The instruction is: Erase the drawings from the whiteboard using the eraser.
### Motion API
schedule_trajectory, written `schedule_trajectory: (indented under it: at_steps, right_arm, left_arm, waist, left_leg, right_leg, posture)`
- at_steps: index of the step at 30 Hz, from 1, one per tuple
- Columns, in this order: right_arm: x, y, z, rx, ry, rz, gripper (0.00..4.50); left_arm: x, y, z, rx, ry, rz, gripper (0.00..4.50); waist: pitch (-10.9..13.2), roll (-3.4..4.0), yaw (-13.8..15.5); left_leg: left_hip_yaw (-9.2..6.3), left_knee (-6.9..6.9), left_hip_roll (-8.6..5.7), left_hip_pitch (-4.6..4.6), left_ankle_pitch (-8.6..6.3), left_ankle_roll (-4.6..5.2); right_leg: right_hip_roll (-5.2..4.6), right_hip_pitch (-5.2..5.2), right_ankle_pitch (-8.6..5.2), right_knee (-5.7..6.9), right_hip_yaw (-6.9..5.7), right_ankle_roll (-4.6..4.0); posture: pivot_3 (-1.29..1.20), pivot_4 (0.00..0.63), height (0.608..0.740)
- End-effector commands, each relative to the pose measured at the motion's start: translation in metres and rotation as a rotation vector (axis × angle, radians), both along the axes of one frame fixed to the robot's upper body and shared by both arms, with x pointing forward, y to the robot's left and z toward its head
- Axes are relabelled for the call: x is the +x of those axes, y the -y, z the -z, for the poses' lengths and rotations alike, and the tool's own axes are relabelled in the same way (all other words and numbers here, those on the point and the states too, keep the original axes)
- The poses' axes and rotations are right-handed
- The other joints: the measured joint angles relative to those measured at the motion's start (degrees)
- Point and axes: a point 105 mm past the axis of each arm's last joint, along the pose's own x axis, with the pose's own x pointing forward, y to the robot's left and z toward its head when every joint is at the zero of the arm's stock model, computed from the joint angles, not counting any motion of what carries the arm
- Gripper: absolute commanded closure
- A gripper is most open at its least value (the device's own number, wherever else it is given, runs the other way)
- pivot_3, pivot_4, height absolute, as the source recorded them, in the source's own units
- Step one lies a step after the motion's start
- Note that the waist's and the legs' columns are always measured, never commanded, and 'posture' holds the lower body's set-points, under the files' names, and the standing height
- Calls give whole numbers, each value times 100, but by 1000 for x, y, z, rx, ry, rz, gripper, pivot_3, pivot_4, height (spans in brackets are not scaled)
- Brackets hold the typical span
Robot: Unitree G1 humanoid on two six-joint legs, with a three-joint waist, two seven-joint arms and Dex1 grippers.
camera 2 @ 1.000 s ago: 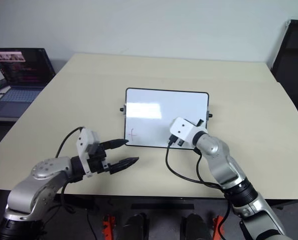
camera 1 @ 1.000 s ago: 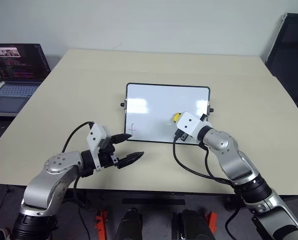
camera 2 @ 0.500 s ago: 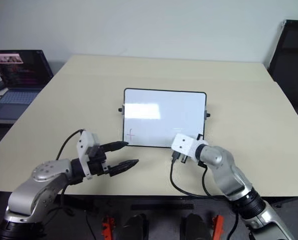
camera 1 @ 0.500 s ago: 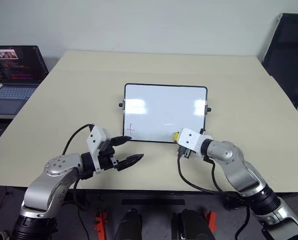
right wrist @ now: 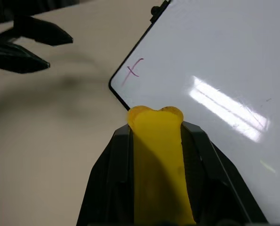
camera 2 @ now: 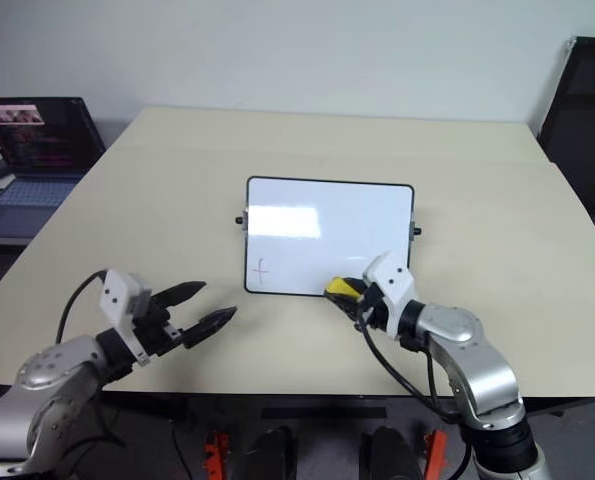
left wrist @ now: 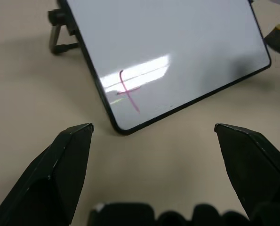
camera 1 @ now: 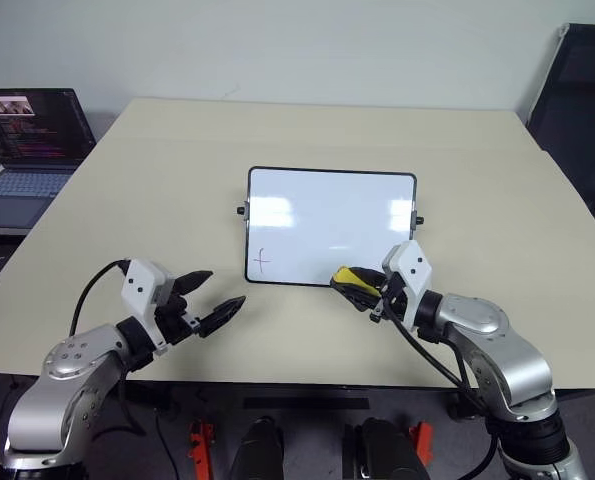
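Eraser (right wrist: 157, 160) — a small yellow block, likely light and slightly soft — sits clamped between the right gripper's (camera 1: 362, 290) fingers at the near edge of the whiteboard (camera 1: 327, 215) on the bench (camera 1: 177, 150). Gripped by its sides, dark face free, it should wipe the red cross (left wrist: 128, 90) near the board's left corner. The left gripper's (camera 1: 205, 300) fingers stand wide — empty.

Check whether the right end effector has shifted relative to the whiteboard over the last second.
Yes. The right end effector, shut on the eraser, has pulled back off the whiteboard surface to the board's near edge.
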Motion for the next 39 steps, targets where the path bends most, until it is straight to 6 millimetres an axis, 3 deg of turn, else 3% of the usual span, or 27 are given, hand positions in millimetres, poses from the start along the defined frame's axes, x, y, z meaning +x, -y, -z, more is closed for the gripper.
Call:
schedule_trajectory:
  at_steps: [1,19,26,31,35,39]
  right_arm:
    - [0,5,-4,-23,65,23,3483]
    - [1,-9,4,-73,162,-28,3485]
    - [10,-32,-8,-127,284,-93,3485]
    - [26,-66,-21,-202,449,-171,3485]
    - [38,-82,-27,-266,538,-202,3485]
    - [49,-100,-27,-354,604,-227,3485]
  left_arm:
    - [-1,-6,-18,27,91,-57,0]
    - [-14,-3,-35,54,102,-130,0]
    - [-18,-12,-28,73,79,-148,0]
    - [-20,-20,-19,84,42,-118,0]
    - [-14,-34,-12,112,35,-120,0]
    - [-10,-35,-10,126,38,-93,0]
  waist:
    - [0,0,8]
    - [0,-2,14]
    - [0,-1,-3]
    - [0,0,-11]
    - [0,0,16]
    - [0,-1,4]
  left_leg:
    - [0,0,0,0,0,0]
    - [2,0,-1,-4,-1,-1]
    - [1,0,0,-3,-1,-1]
    - [2,0,0,2,0,-1]
    - [-1,-3,-1,-6,-1,-2]
    - [0,-2,-2,-6,-1,-2]
  right_leg:
    - [-1,0,0,0,1,0]
    - [-1,0,0,-7,1,0]
    - [0,0,0,-5,0,0]
    - [1,-1,0,-2,-1,-1]
    - [1,-1,-2,-9,-4,-3]
    - [1,-2,0,-5,-3,-1]
  posture:
    - [0,150,740]
    - [0,150,740]
    - [0,150,740]
    - [0,150,740]
    - [0,150,740]
    - [0,150,740]
